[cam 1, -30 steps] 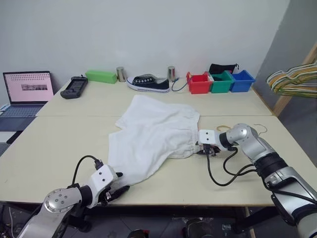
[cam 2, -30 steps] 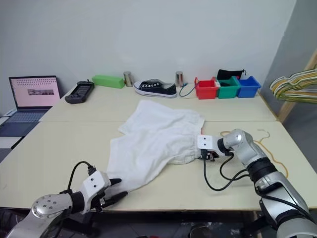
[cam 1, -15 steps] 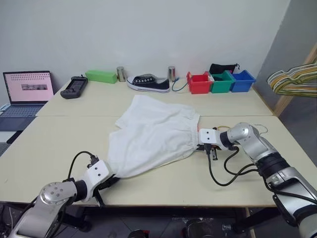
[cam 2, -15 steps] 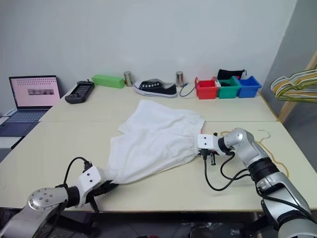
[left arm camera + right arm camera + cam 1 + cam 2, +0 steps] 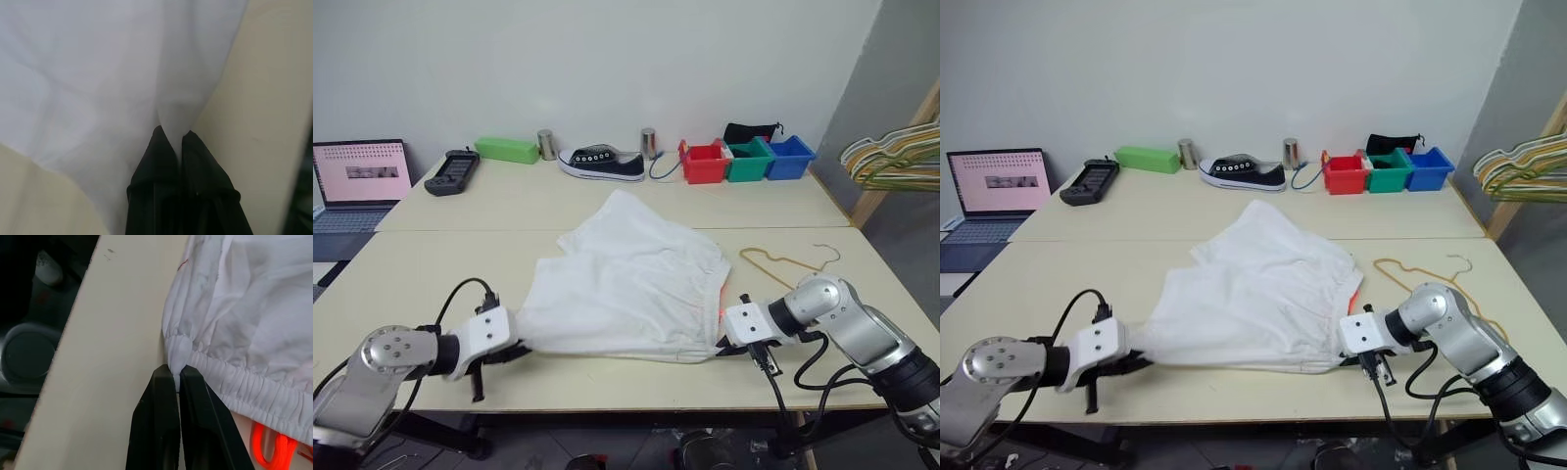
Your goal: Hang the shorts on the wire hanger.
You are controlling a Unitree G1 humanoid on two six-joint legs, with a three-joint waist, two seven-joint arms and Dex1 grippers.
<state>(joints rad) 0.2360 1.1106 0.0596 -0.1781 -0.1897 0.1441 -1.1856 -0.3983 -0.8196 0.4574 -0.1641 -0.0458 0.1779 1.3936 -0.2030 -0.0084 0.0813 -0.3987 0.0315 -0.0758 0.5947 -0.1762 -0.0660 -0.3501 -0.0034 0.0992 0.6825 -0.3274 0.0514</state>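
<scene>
The white shorts (image 5: 626, 284) lie spread flat on the near table, stretched between my two grippers along the front edge. My left gripper (image 5: 514, 348) is shut on a leg hem at the shorts' left corner (image 5: 98, 73). My right gripper (image 5: 722, 345) is shut on the end of the gathered waistband (image 5: 234, 382), and the orange drawstring (image 5: 269, 450) shows beside it. The thin yellow-tan wire hanger (image 5: 783, 262) lies flat on the table just right of the shorts, beyond my right gripper and apart from the cloth.
A laptop stands off the tables, to their left. Along the back of the far table stand a black controller (image 5: 450, 171), a green box (image 5: 507, 149), a dark shoe (image 5: 602, 163) and red (image 5: 703, 164), green (image 5: 747, 162) and blue (image 5: 788, 157) bins. A bunch of coloured hangers (image 5: 896, 157) hangs at the right.
Both grippers shut on the shorts. The right one dragged the waistband toward the front edge and the left pulled the hem outward, so the cloth now lies stretched near the edge.
</scene>
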